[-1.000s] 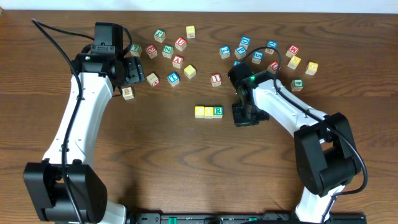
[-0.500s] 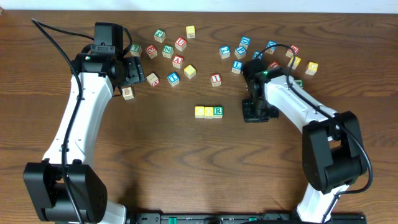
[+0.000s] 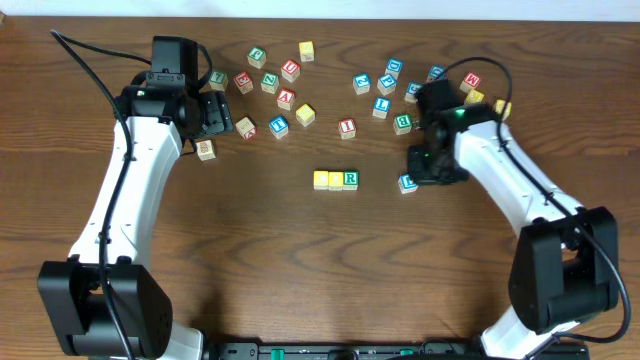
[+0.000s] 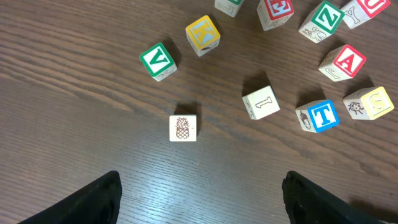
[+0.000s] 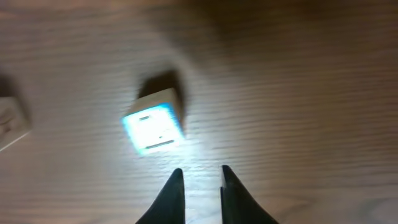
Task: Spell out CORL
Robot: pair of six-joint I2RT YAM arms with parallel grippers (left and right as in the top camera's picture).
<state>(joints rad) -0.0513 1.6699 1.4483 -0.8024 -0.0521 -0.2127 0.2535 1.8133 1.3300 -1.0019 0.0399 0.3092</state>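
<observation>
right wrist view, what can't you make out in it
- Letter on the blue-faced cube: washed out by glare and smeared by motion blur, so it is unreadable.
- Pale thing at the left edge: cut off by the frame and too blurred to name.
- Table: the wood grain is blurred, and the top of the view is lost in dark shadow.

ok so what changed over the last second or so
The right hand pulled back rightward, away from the three-cube row. A blue-lettered cube now lies uncovered where the hand was, apart from the row. The row, the scattered cubes and the left hand stayed put.
</observation>
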